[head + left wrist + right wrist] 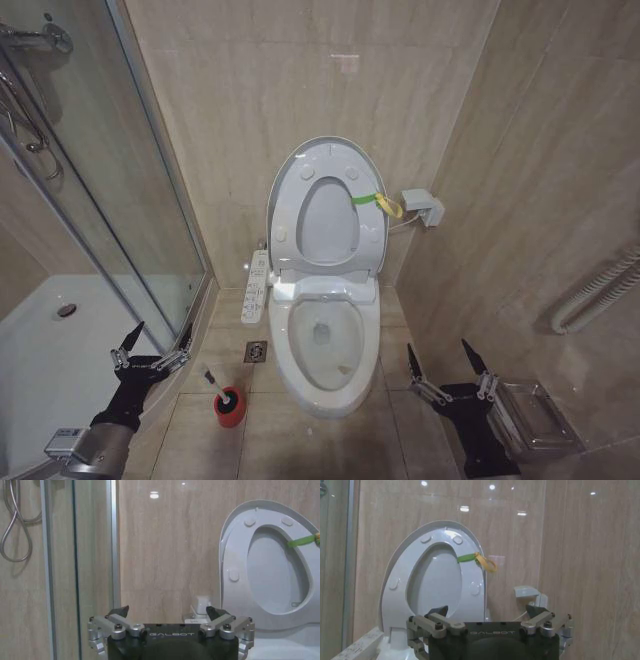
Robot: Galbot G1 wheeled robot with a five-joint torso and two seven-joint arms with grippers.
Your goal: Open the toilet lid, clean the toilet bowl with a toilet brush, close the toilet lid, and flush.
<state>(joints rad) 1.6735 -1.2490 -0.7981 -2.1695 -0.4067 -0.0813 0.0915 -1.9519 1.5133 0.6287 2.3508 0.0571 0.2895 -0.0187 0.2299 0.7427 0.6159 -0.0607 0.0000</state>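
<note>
Left tool [152,341], right tool [448,363] low, spread, flanking toilet bowl [326,385].

Toilet lid [328,165] smooth glossy plastic; toilet bowl [330,395] glazed ceramic; wall tiles [300,80] polished.

A bathroom — toilet bowl [325,345], glass shower stall [90,200], tiled walls [250,80].

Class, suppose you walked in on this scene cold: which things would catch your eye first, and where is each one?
The toilet lid and seat stand raised against the back wall, a green-yellow tag on the seat, leaving the toilet bowl open at centre. On the floor to the bowl's left, the toilet brush stands in its red holder. The open left gripper hovers by the shower glass, the open right gripper on the bowl's other side.
</note>
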